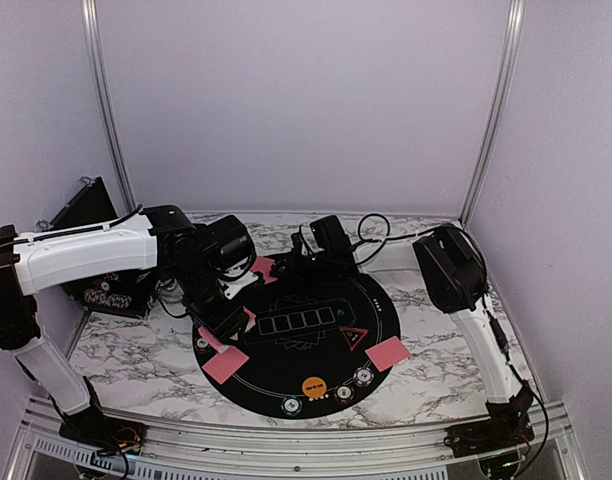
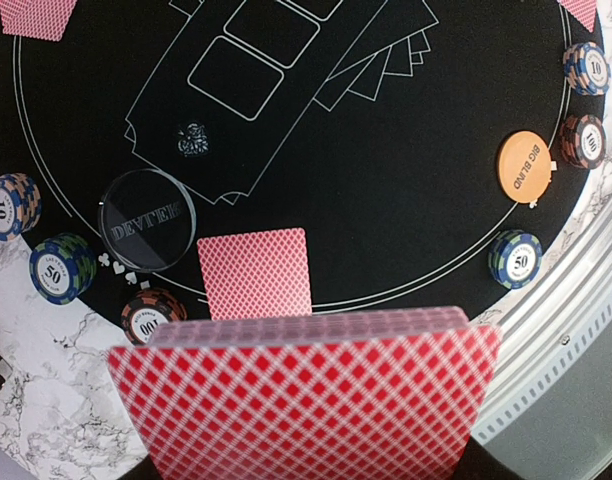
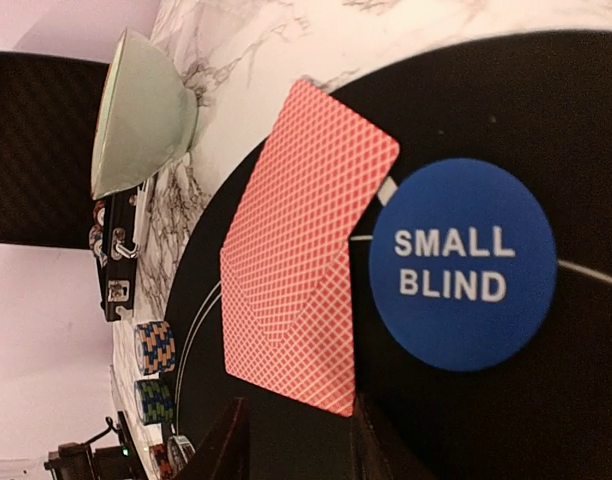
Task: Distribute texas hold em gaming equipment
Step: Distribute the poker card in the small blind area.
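Right now, a stack of cards (image 2: 306, 405) with red backs is held tight by the left gripper (image 1: 226, 318) above the near left edge of the black mat (image 1: 286, 345). The stack is lifted off the mat and fills the bottom of the left wrist view, so the fingers are hidden behind it. Just past the stack, a single card (image 2: 256, 272) is laid face down on the mat. A clear round disc (image 2: 148, 220) is set beside that card, and three chip piles (image 2: 61, 267) are placed near it at the mat's rim. An orange disc (image 2: 524, 167) is seen on the other side, with three other chip piles (image 2: 514, 258) close by.

The right gripper (image 3: 298, 445) is stretched over the far side of the mat. Its fingers (image 3: 231, 440) are spread apart, and nothing is held between them. Two cards (image 3: 301, 250) are laid face down just in front of the fingers, one partly on top of the other. Whether the fingers touch them cannot be told. A blue disc (image 3: 463, 265) is set right beside the two cards. A teal bowl (image 3: 141, 110) is seen on the marble table (image 3: 246, 50) beyond them.

From above, a red triangle (image 1: 353, 335) is seen on the mat's right half, and another card (image 1: 388, 352) is laid at the right rim.
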Available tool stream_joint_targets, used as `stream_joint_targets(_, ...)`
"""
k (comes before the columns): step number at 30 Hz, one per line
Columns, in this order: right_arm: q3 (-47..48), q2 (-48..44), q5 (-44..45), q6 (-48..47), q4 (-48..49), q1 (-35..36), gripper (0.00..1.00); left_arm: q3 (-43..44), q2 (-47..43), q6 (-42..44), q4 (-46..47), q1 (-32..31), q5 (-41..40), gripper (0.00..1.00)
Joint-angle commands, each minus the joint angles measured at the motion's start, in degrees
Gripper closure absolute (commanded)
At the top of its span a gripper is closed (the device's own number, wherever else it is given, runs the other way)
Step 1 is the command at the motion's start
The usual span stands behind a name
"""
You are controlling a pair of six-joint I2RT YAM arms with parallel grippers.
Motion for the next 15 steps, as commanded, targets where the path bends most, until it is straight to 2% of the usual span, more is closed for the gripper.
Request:
stream_joint_targets(1, -3.77, -4.35, 4.82, -2.50, -5.05, 0.08, 0.62, -0.10, -0.97, 0.82, 0.33, 0.44, 0.69, 0.42)
stream_joint_targets(8, -11.11, -10.78, 5.53, -3.82, -3.92, 0.59, 0.54, 0.19, -0.63, 0.82, 0.33, 0.44, 0.87, 0.42)
stream_joint_targets(15, -23.23, -20.43, -3.84, 0.49, 7.12, 1.03, 0.46, 0.47, -0.36, 0.90, 0.24, 0.43, 1.03, 0.42)
